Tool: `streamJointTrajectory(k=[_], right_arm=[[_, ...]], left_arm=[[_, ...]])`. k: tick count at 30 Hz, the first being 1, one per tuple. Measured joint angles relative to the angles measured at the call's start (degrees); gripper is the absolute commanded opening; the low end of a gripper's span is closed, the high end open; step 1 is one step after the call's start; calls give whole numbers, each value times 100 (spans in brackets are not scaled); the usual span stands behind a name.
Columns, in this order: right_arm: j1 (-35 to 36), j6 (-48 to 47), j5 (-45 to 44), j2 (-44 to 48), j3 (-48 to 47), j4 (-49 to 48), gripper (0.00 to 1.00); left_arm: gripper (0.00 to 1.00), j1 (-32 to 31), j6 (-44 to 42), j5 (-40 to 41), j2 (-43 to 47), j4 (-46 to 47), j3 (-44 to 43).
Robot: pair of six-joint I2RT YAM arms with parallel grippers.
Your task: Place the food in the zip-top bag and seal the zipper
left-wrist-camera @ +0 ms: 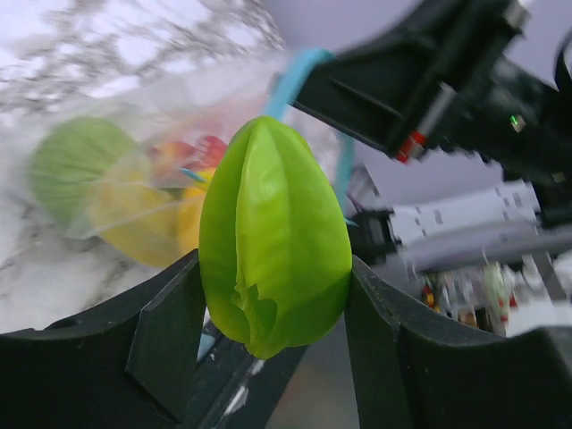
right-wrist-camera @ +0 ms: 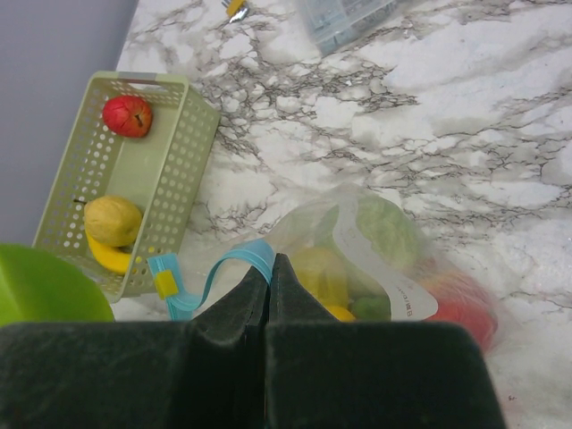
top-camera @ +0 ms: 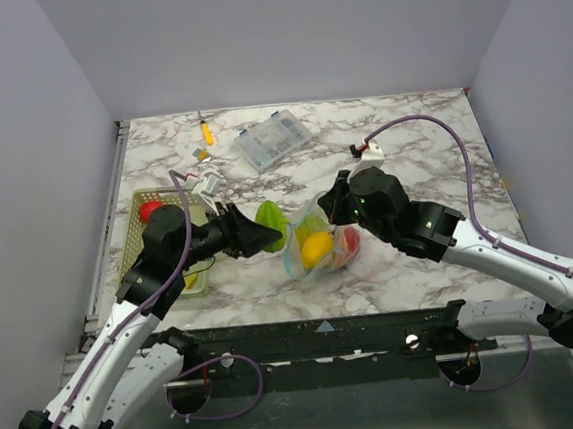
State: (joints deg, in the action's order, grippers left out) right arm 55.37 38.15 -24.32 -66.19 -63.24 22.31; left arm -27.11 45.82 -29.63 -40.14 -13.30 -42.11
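My left gripper (top-camera: 265,236) (left-wrist-camera: 268,308) is shut on a bright green ridged toy fruit (top-camera: 273,219) (left-wrist-camera: 273,223), held just left of the zip-top bag (top-camera: 321,240) (right-wrist-camera: 393,241). The clear bag's mouth faces the fruit. Inside it lie yellow, green and red food pieces (top-camera: 317,249). My right gripper (top-camera: 330,207) (right-wrist-camera: 270,266) is shut on the bag's light blue zipper (right-wrist-camera: 234,262) (left-wrist-camera: 293,79) and holds that edge up. The zipper's other end, with a yellow slider (right-wrist-camera: 165,284), hangs down near the basket.
A pale green perforated basket (top-camera: 137,202) (right-wrist-camera: 183,147) at the left holds a red apple (right-wrist-camera: 127,115), a yellow fruit (right-wrist-camera: 113,220) and a banana (right-wrist-camera: 112,259). At the back lie a clear compartment box (top-camera: 273,142) and an orange-handled tool (top-camera: 206,132).
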Motion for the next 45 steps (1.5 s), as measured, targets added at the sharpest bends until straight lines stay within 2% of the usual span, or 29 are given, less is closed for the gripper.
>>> streamJointTrajectory(k=[3,9,15,21,27,30,34,35,38,40,45], right_arm=[[0,2,0,0,0,2,1],[0,46,2,2,0,-2,1],[0,90,44,11,0,0,1],[0,98,111,63,0,-2,1],[0,107,133,79,0,-4,1],[0,118,168,79,2,-33,1],[0,151,240,79,20,-50,1],[0,153,254,79,24,-50,1],[0,162,275,79,48,-66,1],[0,164,278,79,52,-63,1],[0,170,275,85,57,-68,1]], left_arm=[[18,-424,-175,-509,-236,221,-109],[22,-1300,-544,-1093,-866,13,-535],[25,-1467,-592,-1091,-1606,-752,-1106],[34,-1478,-601,-828,-2339,-1523,-1882],[45,-1482,-588,-433,-2793,-2033,-2288],[53,-1486,-529,-223,-2931,-2151,-2413],[73,-1491,-221,74,-3165,-2194,-2588],[83,-1493,-149,138,-3202,-2197,-2614],[94,-1502,170,380,-3224,-2199,-2662],[95,-1504,299,503,-3195,-2201,-2675],[89,-1504,334,623,-3016,-2317,-2677]])
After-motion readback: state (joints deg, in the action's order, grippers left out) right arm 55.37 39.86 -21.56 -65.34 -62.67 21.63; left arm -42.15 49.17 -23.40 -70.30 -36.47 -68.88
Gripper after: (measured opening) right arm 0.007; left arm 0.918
